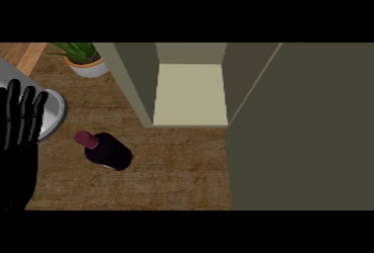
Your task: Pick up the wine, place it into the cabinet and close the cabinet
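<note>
Potted plant (82, 58) and cabinet door (306, 128) cut off by the edges.

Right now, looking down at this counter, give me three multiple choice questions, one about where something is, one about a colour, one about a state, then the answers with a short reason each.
1. Where is the dark wine bottle?
A. On the wooden counter, left of the cabinet
B. Inside the cabinet
C. In the left hand

2. What colour is the bottle's top?
A. Green
B. Dark red
C. White

3. What state is the olive-green cabinet in?
A. Shut
B. Open, with nothing on its pale shelf
C. Open, with the bottle inside

Answers: 1 A, the bottle stands on the counter apart from the black left hand. 2 B, its cap shows maroon. 3 B, its door is swung out.
</note>
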`<state>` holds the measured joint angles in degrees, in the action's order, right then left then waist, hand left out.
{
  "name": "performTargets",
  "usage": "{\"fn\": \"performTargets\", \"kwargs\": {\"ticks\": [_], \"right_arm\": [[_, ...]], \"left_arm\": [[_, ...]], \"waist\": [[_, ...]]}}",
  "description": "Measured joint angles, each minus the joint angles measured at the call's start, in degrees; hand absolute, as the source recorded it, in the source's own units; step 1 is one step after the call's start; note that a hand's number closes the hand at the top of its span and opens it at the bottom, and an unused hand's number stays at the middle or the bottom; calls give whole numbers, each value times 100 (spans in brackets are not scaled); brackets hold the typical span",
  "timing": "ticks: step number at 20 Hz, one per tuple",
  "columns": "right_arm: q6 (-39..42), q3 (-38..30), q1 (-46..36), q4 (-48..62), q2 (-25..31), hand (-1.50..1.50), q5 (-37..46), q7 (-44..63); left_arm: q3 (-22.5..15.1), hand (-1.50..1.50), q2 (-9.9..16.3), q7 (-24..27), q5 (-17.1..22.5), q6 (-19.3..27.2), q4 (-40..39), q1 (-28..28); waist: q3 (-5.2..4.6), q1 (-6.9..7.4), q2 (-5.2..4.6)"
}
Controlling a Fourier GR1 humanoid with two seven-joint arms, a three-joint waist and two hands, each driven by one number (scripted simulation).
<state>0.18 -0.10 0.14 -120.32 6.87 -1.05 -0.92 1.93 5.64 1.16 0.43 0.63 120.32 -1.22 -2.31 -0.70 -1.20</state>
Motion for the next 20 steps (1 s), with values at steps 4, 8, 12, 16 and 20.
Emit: {"fn": "performTargets", "kwargs": {"ticks": [4, 8, 12, 16, 20], "right_arm": [[150, 122, 260, -177, 14, -150, -39, 8], [559, 373, 504, -291, 79, -150, -437, 165], [914, 599, 811, -733, 241, -150, -869, 637], [982, 586, 869, -1161, 345, -150, -1193, 1163], [1052, 297, 878, -1534, 494, -150, -1612, 1585]], "left_arm": [[-510, -150, -285, -8, -565, 422, 0, -149], [-1392, -150, -456, -222, -755, 1323, -131, -207], [-2161, -150, -522, -518, -555, 2260, -275, -51], [-3050, -150, -547, -832, -809, 3300, -389, 314], [-3711, -150, -557, -1358, -1199, 4094, -372, 746]], "waist": [[149, 18, 83], [201, -3, 108], [220, -25, 125], [228, 1, 130], [232, 19, 131]]}}
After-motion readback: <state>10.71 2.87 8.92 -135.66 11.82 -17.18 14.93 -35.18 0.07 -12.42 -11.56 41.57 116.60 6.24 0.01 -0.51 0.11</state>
